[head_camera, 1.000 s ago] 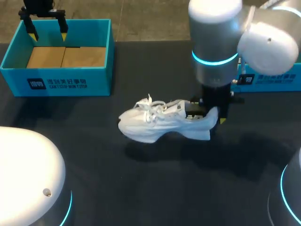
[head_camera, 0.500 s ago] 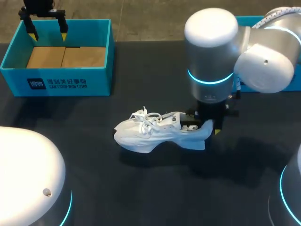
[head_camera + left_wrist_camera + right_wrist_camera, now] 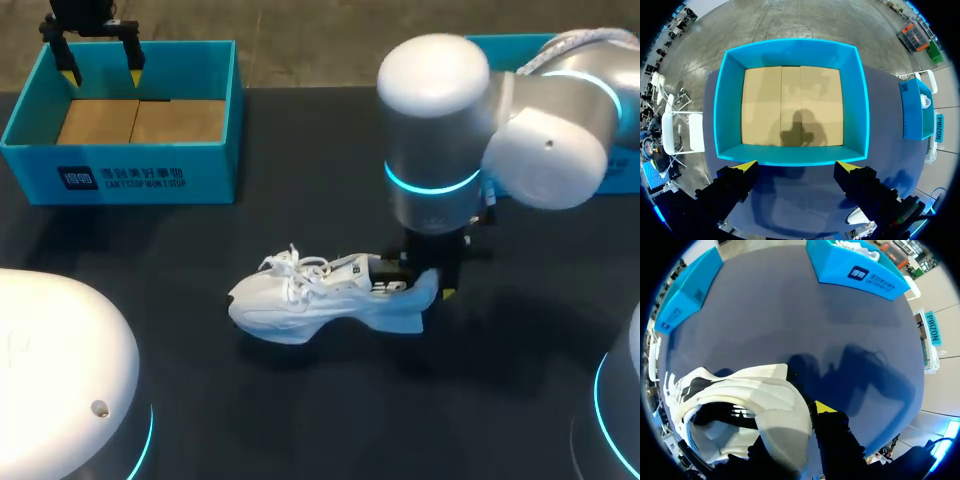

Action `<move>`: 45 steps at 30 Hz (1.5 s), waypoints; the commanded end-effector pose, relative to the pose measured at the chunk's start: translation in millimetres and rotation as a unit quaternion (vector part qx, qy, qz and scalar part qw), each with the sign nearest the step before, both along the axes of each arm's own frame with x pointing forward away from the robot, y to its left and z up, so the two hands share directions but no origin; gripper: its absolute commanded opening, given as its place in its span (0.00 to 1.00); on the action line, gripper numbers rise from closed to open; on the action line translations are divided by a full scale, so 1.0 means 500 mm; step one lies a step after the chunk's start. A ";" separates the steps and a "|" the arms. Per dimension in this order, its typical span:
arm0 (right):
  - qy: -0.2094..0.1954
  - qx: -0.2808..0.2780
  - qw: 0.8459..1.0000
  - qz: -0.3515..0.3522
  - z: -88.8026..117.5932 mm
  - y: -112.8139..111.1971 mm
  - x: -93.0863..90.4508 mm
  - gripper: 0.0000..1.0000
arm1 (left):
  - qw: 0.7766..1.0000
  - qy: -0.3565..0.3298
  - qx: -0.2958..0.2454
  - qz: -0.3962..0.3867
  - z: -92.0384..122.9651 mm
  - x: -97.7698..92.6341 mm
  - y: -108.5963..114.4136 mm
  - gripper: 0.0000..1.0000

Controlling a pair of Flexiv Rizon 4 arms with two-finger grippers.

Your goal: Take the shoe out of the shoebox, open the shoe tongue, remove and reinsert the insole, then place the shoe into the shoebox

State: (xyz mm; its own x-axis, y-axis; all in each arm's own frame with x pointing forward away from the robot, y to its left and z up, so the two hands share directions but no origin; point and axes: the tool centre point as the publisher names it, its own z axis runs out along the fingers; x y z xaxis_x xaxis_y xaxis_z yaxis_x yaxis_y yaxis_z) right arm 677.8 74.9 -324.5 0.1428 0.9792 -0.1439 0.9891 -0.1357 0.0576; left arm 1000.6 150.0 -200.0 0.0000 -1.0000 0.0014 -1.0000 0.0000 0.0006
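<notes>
1. The shoe point(image 3: 320, 300) is clamped at its heel by the right gripper point(image 3: 430, 288), mid-table.
2. The left gripper point(image 3: 102, 72) is held wide over the box point(image 3: 120, 180).
3. Tongue-opening is judged next, needing the left gripper.

This looks like a robotics lab test bench. A matte black table point(image 3: 200, 400) carries two bulky white-and-grey robot arms with glowing cyan joint rings, the left arm point(image 3: 60, 370) at 8 o'clock and the right arm point(image 3: 440, 150) at 2 o'clock. An open teal cardboard shoebox point(image 3: 120, 178) sits at 10 o'clock.
</notes>
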 end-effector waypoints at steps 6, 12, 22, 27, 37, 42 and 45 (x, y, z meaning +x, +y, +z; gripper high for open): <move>-0.004 -0.003 1.000 -0.009 -0.075 0.038 -0.004 0.00 | 1.000 0.000 0.000 0.000 0.000 0.000 0.000 1.00; 0.007 0.004 1.000 -0.008 -0.107 0.042 -0.009 0.00 | 1.000 0.000 0.000 0.000 0.000 0.000 0.000 1.00; 0.006 0.009 1.000 -0.012 -0.130 0.036 -0.016 0.00 | 1.000 0.000 0.000 0.000 0.000 0.000 0.000 1.00; 0.008 0.003 1.000 -0.011 -0.131 0.031 -0.017 0.00 | 1.000 0.000 0.000 0.000 0.000 0.000 0.000 1.00; 0.017 0.004 1.000 -0.009 -0.127 0.023 -0.016 1.00 | 1.000 0.000 0.000 0.000 0.000 0.000 0.000 1.00; 0.031 0.010 0.999 -0.017 -0.107 0.026 -0.013 1.00 | 1.000 0.000 0.000 0.000 0.000 0.000 0.000 1.00; 0.031 0.021 0.999 -0.018 -0.084 0.029 -0.011 1.00 | 1.000 0.000 0.000 0.000 0.000 0.000 0.000 1.00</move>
State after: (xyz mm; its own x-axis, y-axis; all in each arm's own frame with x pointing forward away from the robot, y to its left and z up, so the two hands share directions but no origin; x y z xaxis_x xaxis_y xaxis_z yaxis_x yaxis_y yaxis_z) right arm 671.4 94.7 -377.2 0.1662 0.9789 -0.1188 0.9858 -0.1678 -0.0035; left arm 1000.6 150.0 -200.0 -0.0001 -1.0000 0.0013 -1.0000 0.0001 0.0006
